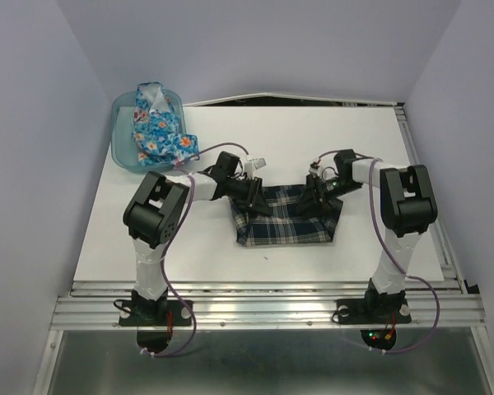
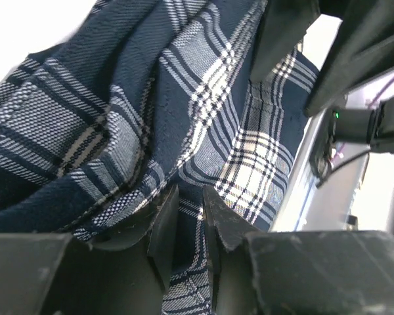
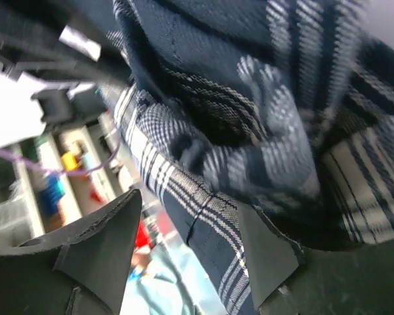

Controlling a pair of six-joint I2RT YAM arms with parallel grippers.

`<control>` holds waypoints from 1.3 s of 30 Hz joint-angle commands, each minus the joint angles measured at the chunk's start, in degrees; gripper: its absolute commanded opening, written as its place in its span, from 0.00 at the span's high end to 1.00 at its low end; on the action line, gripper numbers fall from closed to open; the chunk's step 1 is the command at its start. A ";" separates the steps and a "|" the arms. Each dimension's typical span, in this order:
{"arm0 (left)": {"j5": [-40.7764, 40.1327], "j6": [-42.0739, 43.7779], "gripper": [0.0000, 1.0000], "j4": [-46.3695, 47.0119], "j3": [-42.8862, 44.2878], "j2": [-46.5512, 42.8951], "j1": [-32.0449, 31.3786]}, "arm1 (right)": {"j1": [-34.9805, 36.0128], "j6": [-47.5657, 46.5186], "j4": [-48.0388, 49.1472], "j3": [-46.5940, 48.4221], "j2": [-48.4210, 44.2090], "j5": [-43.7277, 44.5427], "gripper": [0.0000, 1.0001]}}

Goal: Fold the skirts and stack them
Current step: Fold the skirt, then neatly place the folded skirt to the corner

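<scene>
A: How far along?
B: Barely begun. The plaid skirt (image 1: 286, 216) lies mid-desk (image 1: 313, 140), unfolded. The left pincer (image 2: 190, 220) is slightly open over it, and the right pincer (image 3: 184, 256) is spread around cloth, not pinching. The floral skirt (image 1: 158, 132) sits in the bin (image 1: 123, 152) — nothing stacked.

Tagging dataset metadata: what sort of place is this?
Likely a lab robot test cell: plain lavender walls boxing in a white tabletop, aluminium rails at its near edge, left arm and right arm bolted there.
</scene>
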 commanded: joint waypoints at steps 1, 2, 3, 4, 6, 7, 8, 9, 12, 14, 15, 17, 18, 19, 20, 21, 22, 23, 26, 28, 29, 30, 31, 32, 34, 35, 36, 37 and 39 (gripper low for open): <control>-4.21 1.01 0.66 2.37 6.17 2.30 -0.07 | -2.87 -2.36 3.24 9.42 2.72 15.40 0.35; -5.00 0.83 0.65 2.37 7.15 2.21 -0.25 | -2.87 -2.37 3.16 11.01 2.98 18.20 0.35; -5.01 0.83 0.64 2.29 8.29 2.13 -0.43 | -2.87 -2.02 3.16 12.50 2.90 19.36 0.35; -6.14 1.18 0.62 1.59 10.91 1.52 -0.51 | -2.87 -1.06 3.07 14.95 2.37 19.55 0.35; -7.89 3.63 0.58 -1.21 15.04 -0.32 -0.78 | -2.87 0.26 2.89 16.47 -0.95 19.03 0.34; -9.04 4.95 0.55 -2.53 16.46 -1.29 -0.69 | -2.87 0.45 2.98 16.82 -2.45 18.67 0.32; -11.84 6.44 0.50 -4.03 17.78 -2.17 -0.69 | -2.87 2.45 2.98 16.74 -4.03 18.24 0.30; -12.91 8.02 0.48 -5.70 19.18 -3.23 -0.69 | -2.87 2.73 3.24 16.39 -5.79 18.58 0.28; -17.04 13.39 0.39 -12.29 24.02 -7.27 -0.43 | -0.33 1.95 4.74 13.58 -13.52 22.00 0.23; -19.76 15.85 0.32 -16.34 26.75 -10.61 0.01 | 4.56 -0.76 5.35 11.91 -18.34 28.29 0.18; -20.56 16.91 0.20 -18.87 27.63 -11.75 0.19 | 6.60 -1.13 5.62 11.38 -19.59 30.77 0.17; -23.36 18.58 0.02 -20.56 28.78 -15.35 0.97 | 10.47 -1.66 6.14 10.59 -21.27 37.96 0.14; -24.68 18.85 0.01 -21.00 28.78 -16.84 1.24 | 13.79 -1.40 6.32 10.15 -21.19 40.01 0.13; -26.35 19.29 0.01 -21.44 28.43 -19.64 1.50 | 15.31 -1.14 6.41 10.06 -21.01 42.29 0.12; -29.15 19.29 0.01 -21.53 28.25 -20.98 2.03 | 16.45 -0.35 6.58 9.88 -20.57 46.05 0.12; -30.14 19.46 0.01 -22.14 28.08 -23.34 2.38 | 18.03 0.09 7.11 9.79 -19.27 47.75 0.12; -31.19 19.73 0.01 -22.84 28.34 -24.32 2.56 | 18.74 0.44 7.55 9.79 -18.56 49.07 0.12; -32.33 20.16 0.01 -23.63 28.60 -25.11 2.73 | 19.44 0.45 7.73 9.88 -17.77 50.12 0.12; -36.73 22.01 0.01 -26.71 29.65 -27.58 3.00 | 21.99 2.55 8.17 10.23 -13.64 54.87 0.11; -39.89 22.89 0.01 -27.94 30.01 -29.33 3.52 | 23.31 3.78 8.17 9.80 -10.48 56.90 0.11; -40.34 23.15 0.01 -27.95 29.83 -29.95 3.70 | 23.32 4.31 7.99 9.53 -9.51 56.99 0.11; -41.21 23.16 0.01 -27.69 29.40 -31.35 4.14 | 24.10 5.36 8.43 8.92 -8.63 58.73 0.11; -41.31 23.33 0.01 -27.51 28.87 -32.06 4.32 | 24.11 5.72 8.95 8.22 -7.83 59.01 0.11; -41.40 23.51 0.01 -27.42 27.82 -32.50 4.32 | 24.11 5.98 9.31 7.60 -6.17 59.19 0.11; -41.22 23.77 0.01 -27.68 26.76 -33.55 4.41 | 24.11 6.25 9.75 7.33 -4.23 61.73 0.10; -41.31 23.77 0.01 -27.68 25.62 -33.73 4.41 | 23.50 6.25 9.75 7.59 -3.18 62.09 0.10; -41.13 23.77 0.01 -27.77 25.09 -33.82 4.49 | 21.58 6.16 10.10 8.03 -1.60 61.39 0.10; -41.13 23.77 0.01 -27.95 24.22 -33.91 4.58 | 20.43 5.99 10.19 8.47 -0.80 61.04 0.10; -40.87 23.77 0.01 -28.82 23.77 -33.56 5.02 | 16.23 3.36 10.89 10.31 1.66 60.51 0.11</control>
